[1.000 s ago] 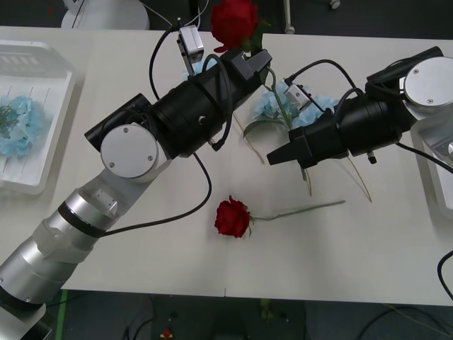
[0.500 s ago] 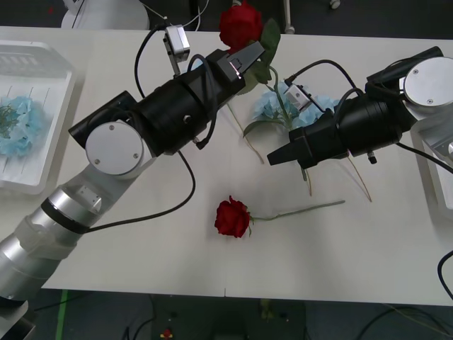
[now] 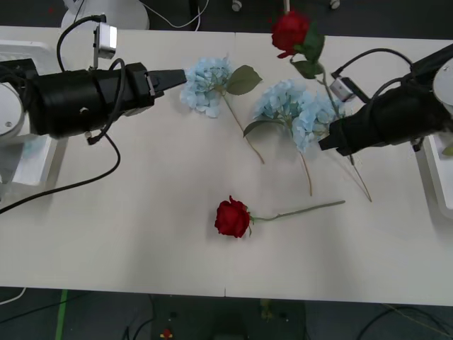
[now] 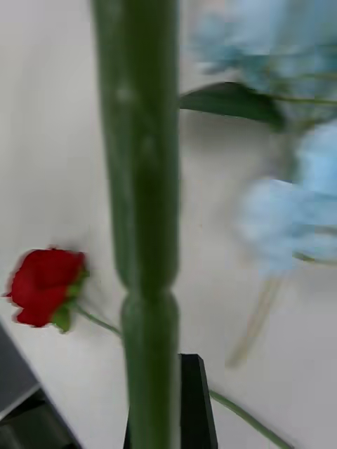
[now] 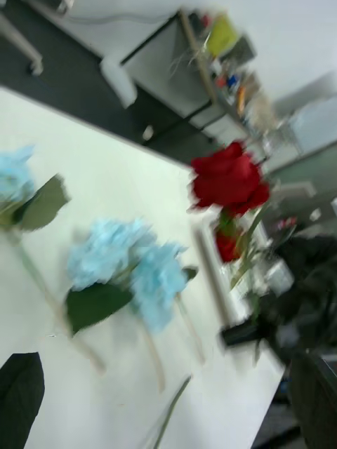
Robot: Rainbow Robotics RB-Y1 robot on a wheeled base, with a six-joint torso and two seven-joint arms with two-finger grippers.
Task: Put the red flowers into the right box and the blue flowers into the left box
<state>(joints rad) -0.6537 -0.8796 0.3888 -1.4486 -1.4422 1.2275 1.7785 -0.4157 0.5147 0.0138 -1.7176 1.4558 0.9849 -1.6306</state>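
Note:
My right gripper point(image 3: 328, 144) is shut on the thin green stem point(image 4: 144, 210) of a red flower, and its bloom point(image 3: 290, 30) stands high above the table's far edge. A second red flower point(image 3: 233, 217) lies flat near the table's middle. Three blue flowers lie at the back: one point(image 3: 207, 83) just in front of my left gripper point(image 3: 175, 76), the other point(image 3: 291, 108) two beside my right gripper. My left gripper is open and empty. The left box point(image 3: 10, 51) is mostly hidden behind my left arm. A strip of the right box point(image 3: 433, 180) shows at the right edge.
Cables loop from both wrists over the table. The front half of the white table point(image 3: 127, 248) is bare apart from the lying rose. Chair bases and dark floor lie beyond the far edge.
My left arm has swung far to the left, away from the raised rose. The rose and my right gripper have shifted to the right.

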